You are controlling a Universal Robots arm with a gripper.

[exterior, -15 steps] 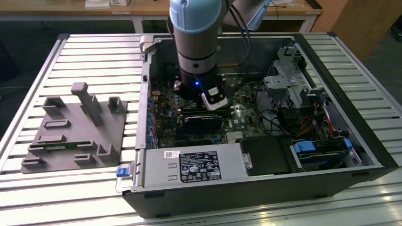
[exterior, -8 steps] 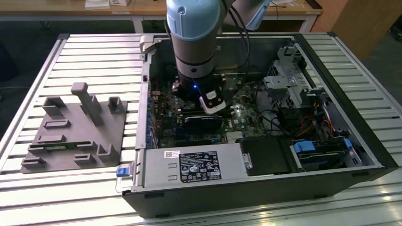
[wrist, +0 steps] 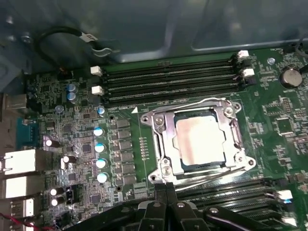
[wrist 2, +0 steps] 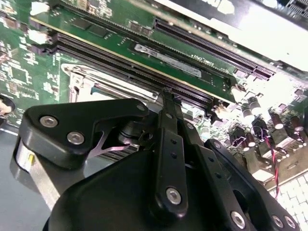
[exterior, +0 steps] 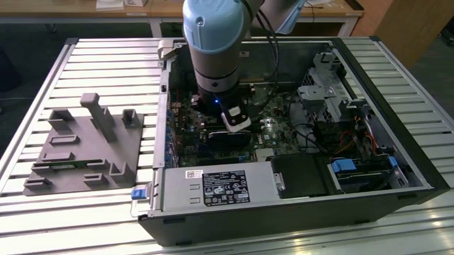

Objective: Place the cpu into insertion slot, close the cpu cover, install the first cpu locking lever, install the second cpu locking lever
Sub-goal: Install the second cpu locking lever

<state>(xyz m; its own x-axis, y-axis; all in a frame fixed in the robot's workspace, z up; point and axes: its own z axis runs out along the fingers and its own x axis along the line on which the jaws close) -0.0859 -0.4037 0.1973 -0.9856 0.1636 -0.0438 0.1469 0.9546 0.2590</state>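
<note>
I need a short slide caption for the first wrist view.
Gripper at the edge of the closed cpu cover, cpu seated.

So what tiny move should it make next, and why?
Probably nudge the locking lever down toward its catch: the cpu already sits in the insertion slot under the lowered cpu cover, and the shut pincer is right beside that thin lever, which looks unlatched.
</note>
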